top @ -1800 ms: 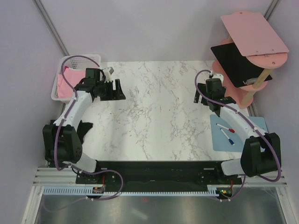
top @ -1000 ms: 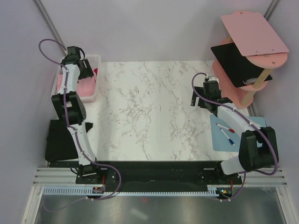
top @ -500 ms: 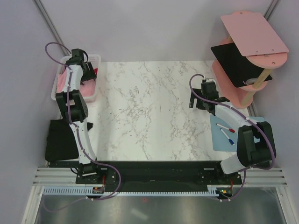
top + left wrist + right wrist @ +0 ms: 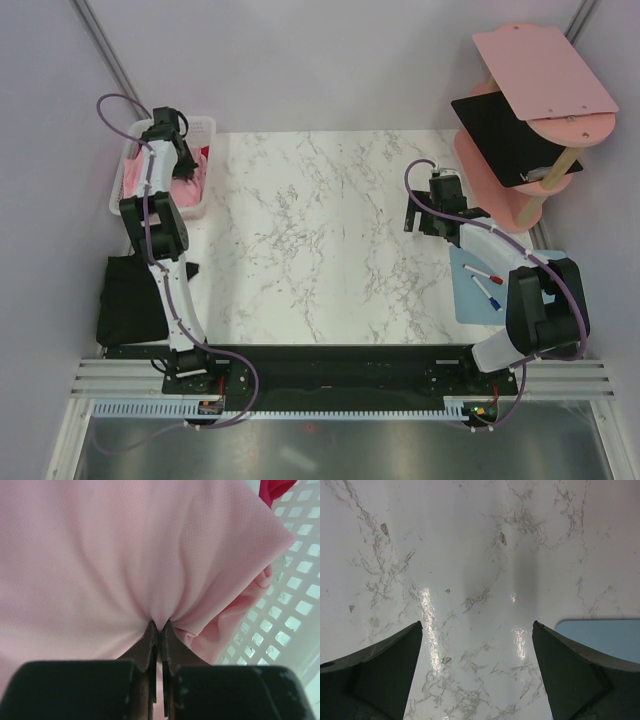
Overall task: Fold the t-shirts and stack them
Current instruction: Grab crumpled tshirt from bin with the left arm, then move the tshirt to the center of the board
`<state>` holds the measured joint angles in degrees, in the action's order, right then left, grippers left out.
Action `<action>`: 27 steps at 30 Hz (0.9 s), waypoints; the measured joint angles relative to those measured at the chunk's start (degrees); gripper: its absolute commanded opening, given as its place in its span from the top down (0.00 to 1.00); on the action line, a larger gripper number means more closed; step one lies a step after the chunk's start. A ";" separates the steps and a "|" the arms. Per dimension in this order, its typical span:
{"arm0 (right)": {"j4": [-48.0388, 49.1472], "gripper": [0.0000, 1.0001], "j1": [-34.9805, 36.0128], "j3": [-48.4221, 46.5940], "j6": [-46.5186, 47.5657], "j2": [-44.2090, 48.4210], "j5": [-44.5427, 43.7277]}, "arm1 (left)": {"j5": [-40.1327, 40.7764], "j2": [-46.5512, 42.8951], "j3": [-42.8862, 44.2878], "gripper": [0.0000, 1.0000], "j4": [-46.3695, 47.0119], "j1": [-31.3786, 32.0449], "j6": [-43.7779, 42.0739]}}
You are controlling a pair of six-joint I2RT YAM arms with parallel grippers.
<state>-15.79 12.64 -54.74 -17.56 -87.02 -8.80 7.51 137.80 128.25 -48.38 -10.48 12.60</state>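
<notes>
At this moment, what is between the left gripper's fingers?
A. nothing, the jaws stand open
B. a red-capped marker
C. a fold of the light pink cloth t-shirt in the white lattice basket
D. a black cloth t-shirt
C: in the left wrist view the left gripper has its jaws closed on a gathered fold of the light pink cloth t-shirt, with the wall of the white lattice basket beside it.

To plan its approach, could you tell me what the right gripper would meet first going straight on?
Probably bare marble tabletop; the right gripper is open, and the blue mat lies off to one side.
</notes>
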 measured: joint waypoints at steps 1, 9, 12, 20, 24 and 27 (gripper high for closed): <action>0.00 0.02 0.02 0.00 0.00 0.00 0.00 | 0.02 -0.33 0.00 0.98 -0.07 0.00 0.00; -0.02 0.02 0.50 0.00 0.00 -0.04 -0.02 | 1.16 -12.55 -0.09 0.98 -1.36 0.07 0.00; 0.04 0.02 0.66 0.00 0.00 -0.04 -0.07 | -1.33 -20.00 0.00 0.98 -1.05 0.07 0.00; 0.15 0.02 0.66 0.00 -1.16 -0.04 -4.11 | -18.80 -29.99 1.46 0.98 1.77 6.82 0.09; 0.13 0.02 0.66 0.00 -1.97 0.02 -6.82 | -24.44 -29.27 3.45 0.98 2.64 19.21 0.50; 0.13 0.02 0.66 0.00 -2.40 0.46 -8.52 | -29.29 -27.87 6.16 0.98 4.63 26.99 2.67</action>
<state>-15.66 13.30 -54.74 -19.97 -86.56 -17.32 -21.78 109.93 134.41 -43.75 16.51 15.27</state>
